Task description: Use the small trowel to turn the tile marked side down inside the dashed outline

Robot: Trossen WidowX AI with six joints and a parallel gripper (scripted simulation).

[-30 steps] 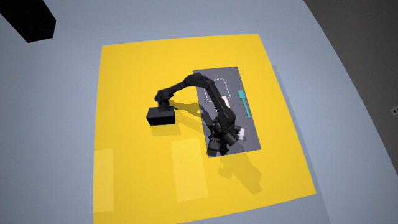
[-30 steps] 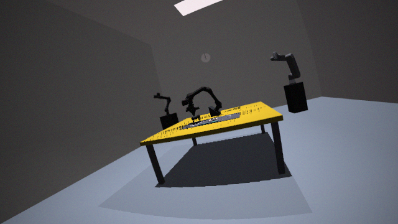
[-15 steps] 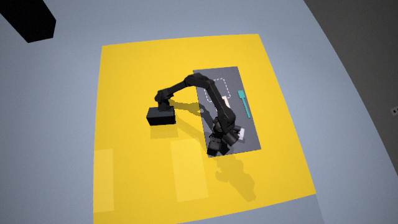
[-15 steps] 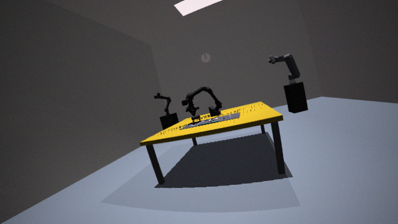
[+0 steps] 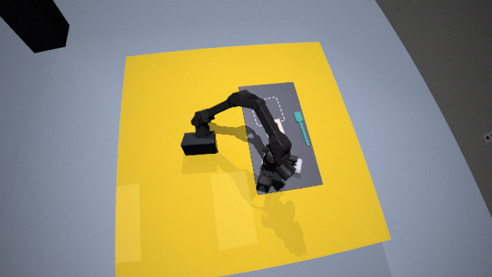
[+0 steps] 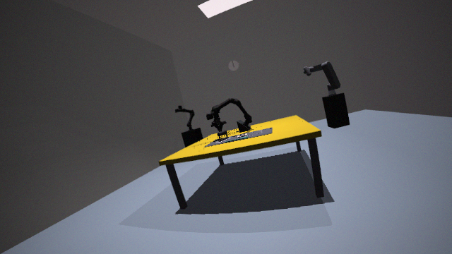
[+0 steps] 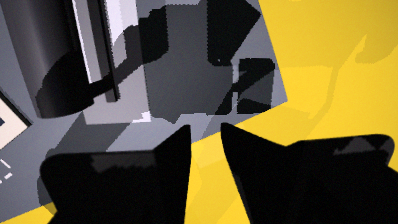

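Note:
The teal trowel-shaped tool [image 5: 302, 125] lies on the grey mat [image 5: 265, 90] near its right edge in the top view. The cream tile [image 5: 279, 125] [image 7: 10, 122] lies beside the dashed outline [image 5: 275, 97], partly hidden by the arm. In the wrist view a corner of its dark mark shows at the left edge, so the marked side is up. My gripper [image 7: 205, 130] is open a little, with nothing between the fingertips. It is low over the mat's lower end, away from the tile and the teal tool.
A pale block [image 5: 299, 165] [image 7: 120, 112] stands on the mat near the gripper. A dark cylinder [image 7: 40, 50] shows beside it in the wrist view; I cannot tell what it belongs to. The yellow table [image 5: 173, 85] [image 6: 282, 128] surrounds the mat. Other arms stand on pedestals beyond the table.

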